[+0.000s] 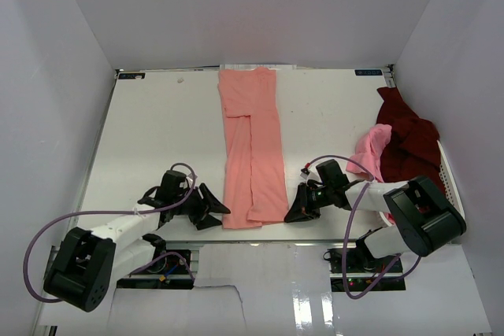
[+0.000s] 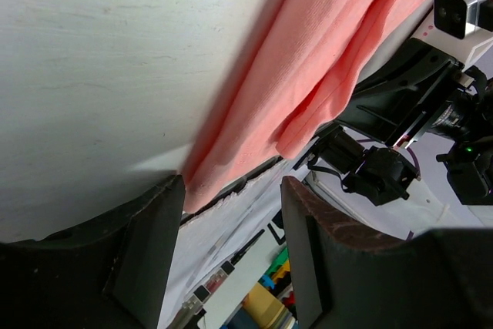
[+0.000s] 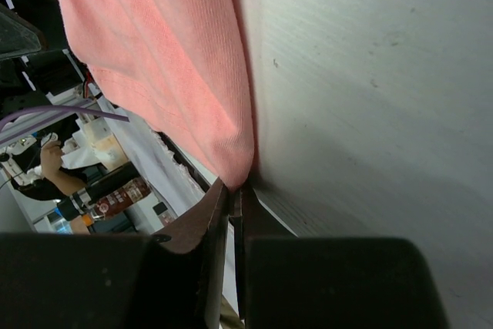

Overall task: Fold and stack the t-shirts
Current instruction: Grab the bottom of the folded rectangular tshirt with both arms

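Now my right gripper pinches one near corner of the salmon-pink t-shirt, left gripper spread beside the other, readying the fold.

colours: salmon-pink t-shirt plain; lighter pink t-shirt and dark maroon t-shirt plain too. table white. left gripper, right gripper black, cables purple.

Left gripper fingers apart; right gripper fingers clamped.
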Controlling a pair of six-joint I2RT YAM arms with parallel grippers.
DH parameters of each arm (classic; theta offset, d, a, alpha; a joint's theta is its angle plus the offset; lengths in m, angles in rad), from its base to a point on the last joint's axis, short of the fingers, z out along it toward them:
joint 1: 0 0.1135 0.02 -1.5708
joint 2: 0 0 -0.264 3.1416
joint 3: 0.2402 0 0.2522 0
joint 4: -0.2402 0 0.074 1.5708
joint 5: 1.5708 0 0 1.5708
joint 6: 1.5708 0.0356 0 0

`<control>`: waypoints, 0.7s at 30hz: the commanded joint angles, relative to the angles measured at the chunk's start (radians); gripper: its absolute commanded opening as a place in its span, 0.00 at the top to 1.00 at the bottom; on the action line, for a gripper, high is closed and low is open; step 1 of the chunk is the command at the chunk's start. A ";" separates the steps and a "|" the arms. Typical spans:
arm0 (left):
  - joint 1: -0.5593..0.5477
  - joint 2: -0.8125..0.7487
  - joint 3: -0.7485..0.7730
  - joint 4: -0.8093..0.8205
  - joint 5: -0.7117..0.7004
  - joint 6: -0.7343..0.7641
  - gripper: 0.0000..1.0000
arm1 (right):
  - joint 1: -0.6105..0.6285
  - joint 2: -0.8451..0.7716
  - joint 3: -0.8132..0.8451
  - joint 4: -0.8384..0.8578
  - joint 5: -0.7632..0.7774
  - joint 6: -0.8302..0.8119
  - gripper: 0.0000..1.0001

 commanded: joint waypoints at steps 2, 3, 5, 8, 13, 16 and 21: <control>-0.017 0.045 -0.034 -0.094 -0.120 0.015 0.35 | 0.003 -0.023 0.028 -0.027 0.028 -0.021 0.92; -0.021 0.066 -0.036 -0.079 -0.120 0.013 0.35 | 0.003 -0.023 0.028 -0.025 0.027 -0.021 0.92; -0.037 0.089 -0.036 -0.064 -0.119 0.009 0.35 | 0.003 -0.023 0.030 -0.027 0.027 -0.021 0.92; -0.058 0.134 -0.031 -0.039 -0.117 0.001 0.35 | 0.003 -0.021 0.036 -0.030 0.028 -0.022 0.92; -0.075 0.218 -0.028 0.012 -0.102 0.001 0.39 | 0.004 -0.013 0.045 -0.030 0.025 -0.024 0.92; -0.078 0.235 -0.034 0.035 -0.089 -0.001 0.47 | 0.003 -0.016 0.043 -0.030 0.025 -0.024 0.92; -0.083 0.264 -0.032 0.065 -0.080 0.001 0.67 | 0.003 -0.017 0.037 -0.030 0.022 -0.024 0.92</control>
